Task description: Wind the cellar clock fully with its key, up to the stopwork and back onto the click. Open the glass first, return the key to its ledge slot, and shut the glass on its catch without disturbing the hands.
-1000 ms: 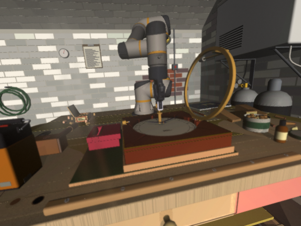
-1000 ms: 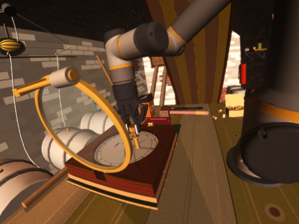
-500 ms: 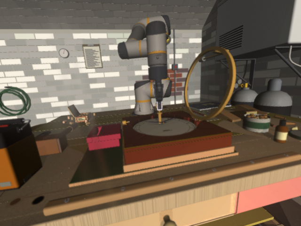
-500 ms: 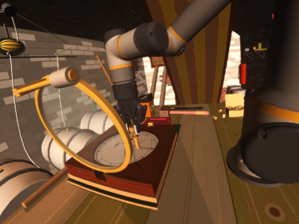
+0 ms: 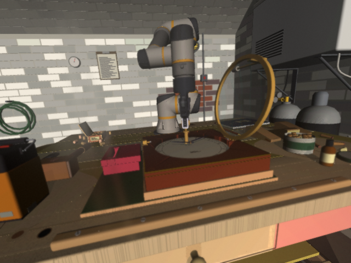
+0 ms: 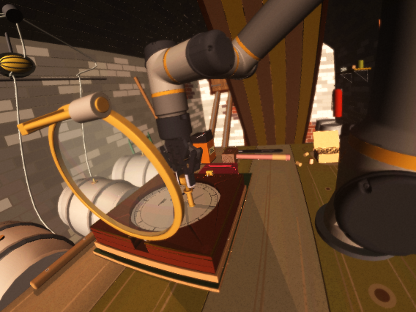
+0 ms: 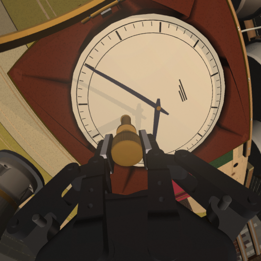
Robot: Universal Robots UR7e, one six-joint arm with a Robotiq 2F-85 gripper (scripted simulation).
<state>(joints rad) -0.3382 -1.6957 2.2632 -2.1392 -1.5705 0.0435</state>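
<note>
The lower end of the brass key [image 7: 126,143] [image 5: 186,136] [image 6: 189,195] is hidden where it meets the clock dial [image 7: 148,84] [image 5: 192,147] [image 6: 175,207]. The key stands upright on the dial, off-centre from the hands, and its knurled head is clamped in my closed gripper [image 7: 126,147] [image 5: 184,124] [image 6: 186,180]. The clock lies face up in a red-brown case [image 5: 207,161] [image 6: 175,234]. Its glass, a brass-rimmed ring [image 5: 246,96] [image 6: 117,172], stands swung open at the case's edge. The long hand [image 7: 121,86] and short hand [image 7: 156,120] are dark blue.
The open glass ring rises close beside my wrist. A red box [image 5: 121,161] sits left of the case in the side camera. A tin [image 5: 299,141] and a brown bottle [image 5: 328,153] stand to the right. Barrels [image 6: 95,201] lie beyond the clock.
</note>
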